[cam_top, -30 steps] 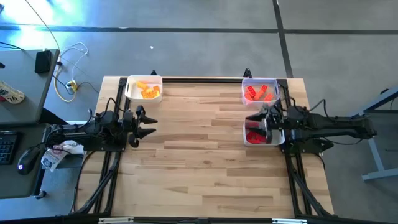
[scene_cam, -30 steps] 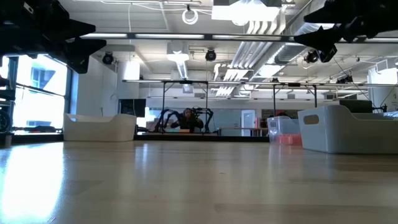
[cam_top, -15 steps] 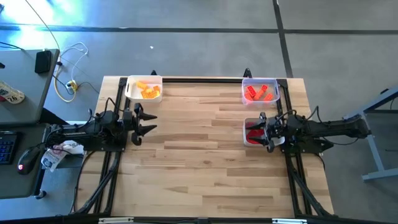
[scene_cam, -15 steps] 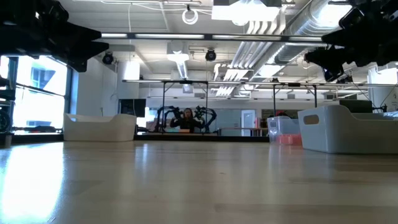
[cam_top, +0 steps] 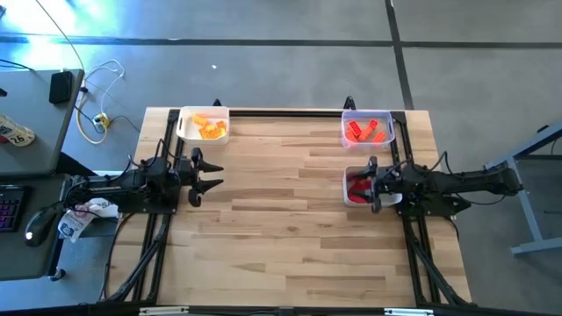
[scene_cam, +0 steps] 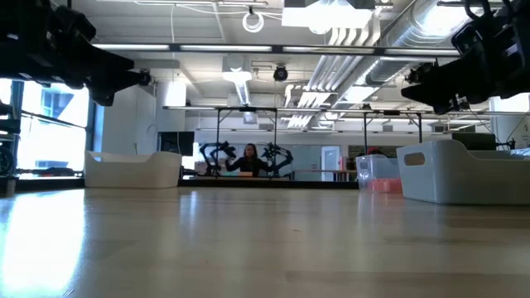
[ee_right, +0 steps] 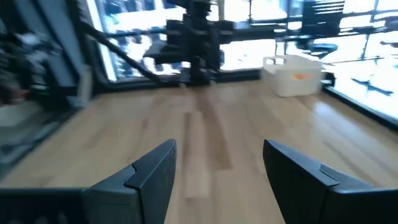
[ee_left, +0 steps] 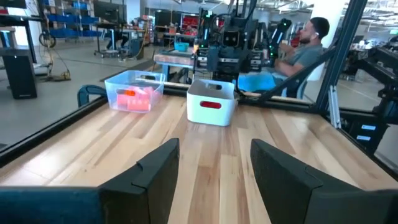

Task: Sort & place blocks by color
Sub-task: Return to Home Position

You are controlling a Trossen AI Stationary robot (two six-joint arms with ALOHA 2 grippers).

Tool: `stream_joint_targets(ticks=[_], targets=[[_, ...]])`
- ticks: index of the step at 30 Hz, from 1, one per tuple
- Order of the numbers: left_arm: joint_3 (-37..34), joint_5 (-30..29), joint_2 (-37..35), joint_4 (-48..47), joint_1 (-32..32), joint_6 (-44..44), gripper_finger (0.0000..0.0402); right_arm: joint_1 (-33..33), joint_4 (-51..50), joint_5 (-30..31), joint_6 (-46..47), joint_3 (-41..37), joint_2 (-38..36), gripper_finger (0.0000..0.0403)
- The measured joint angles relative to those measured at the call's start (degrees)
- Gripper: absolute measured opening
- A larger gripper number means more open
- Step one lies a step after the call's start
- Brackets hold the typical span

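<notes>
- My left gripper point(cam_top: 209, 175) hovers released and empty, with the yellow blocks point(cam_top: 210, 128) in a white tray point(cam_top: 183, 132) near its side.
- My right gripper point(cam_top: 372, 184), its 2 fingers spread, hangs over the red blocks point(cam_top: 356, 187) in a second white tray point(cam_top: 348, 201). The orange blocks point(cam_top: 368, 132) lie in the clear tray point(cam_top: 345, 123) beside.

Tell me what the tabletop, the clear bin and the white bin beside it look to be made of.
Tabletop: pale wood strips joined lengthwise, visible grain, smooth sealed finish with a sheen in the low view. Clear bin: likely transparent plastic; orange-red blocks show through its wall. White bin: probably opaque moulded plastic, smooth, with a cut-out handle slot.
</notes>
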Motion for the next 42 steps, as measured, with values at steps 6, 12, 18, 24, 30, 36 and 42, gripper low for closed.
stream_joint_targets(ticks=[6,12,18,24,30,36,42], targets=[[0.0,0.0,0.0,0.0,0.0,0.0,0.0188,-0.3,-2.8,9.0,-0.7,0.0,0.0,0.0226],[0.0,0.0,0.0,0.0,0.0,0.0,0.0188,-0.3,-5.5,11.6,1.8,0.0,0.1,0.0226],[0.0,0.0,0.0,0.0,0.0,0.0,0.0188,-0.3,-5.7,10.0,1.9,0.0,0.3,0.0226],[0.0,0.0,0.0,0.0,0.0,0.0,0.0188,-0.3,-5.8,10.0,1.9,0.0,0.3,0.0226],[0.0,0.0,0.0,0.0,0.0,0.0,0.0188,-0.3,-5.8,9.8,1.9,0.0,0.3,0.0226],[0.0,0.0,0.0,0.1,0.0,0.0,0.0188,-0.3,-5.8,9.8,1.9,0.0,0.3,0.0226],[0.0,0.0,0.0,0.1,0.0,0.0,0.0188,-0.3,-5.8,9.8,1.9,0.0,0.3,0.0226]])
